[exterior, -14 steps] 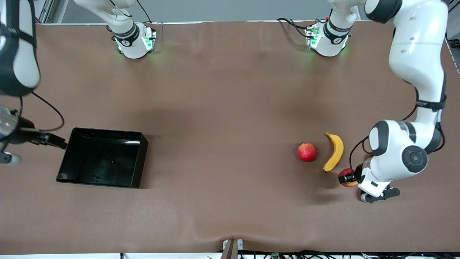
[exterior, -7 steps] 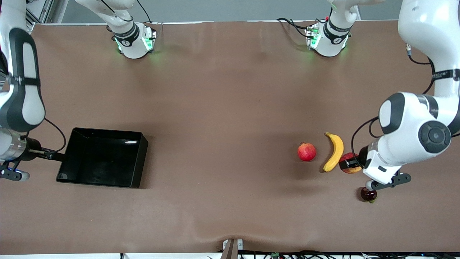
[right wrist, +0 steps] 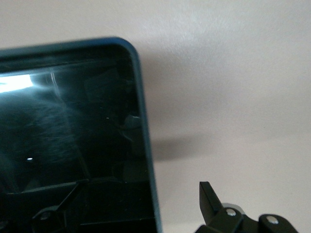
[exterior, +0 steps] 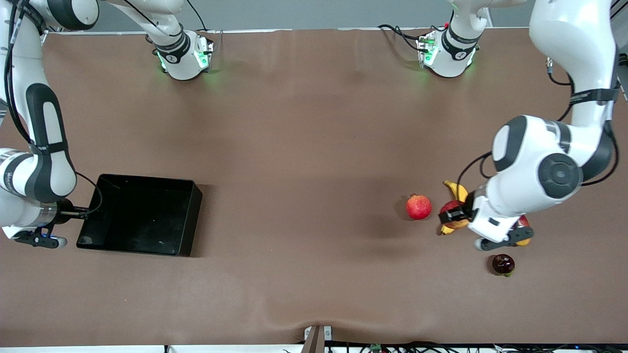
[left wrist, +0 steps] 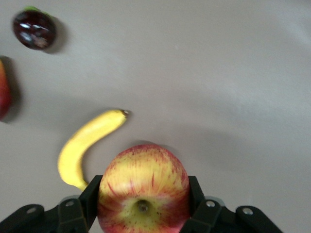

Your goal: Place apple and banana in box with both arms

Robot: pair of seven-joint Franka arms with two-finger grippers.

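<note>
The left claw is up in the air and it holds the apple tight between its two black fingers. The apple is red with yellow streaks, and its stem dimple faces the left wrist camera. In the front view the apple hangs right over the banana, so only part of the banana shows from under it.

The banana lies flat on the brown worktop, toward the left arm's end. It is yellow and curved, with a dark tip. A round red fruit with a little crown tip sits beside the banana, a bit more toward the middle of the worktop. A small dark purple fruit sits nearer to the front camera than the banana. A red and yellow fruit peeks out from under the left arm's wrist.

The box is black and shiny with low walls. It sits on the worktop toward the right arm's end, well apart from all the fruit. No fruit is in it.

The right claw is coming down at the box, astride the short wall closest to the right arm's end. Its fingers are spread wide apart and hold nothing
</note>
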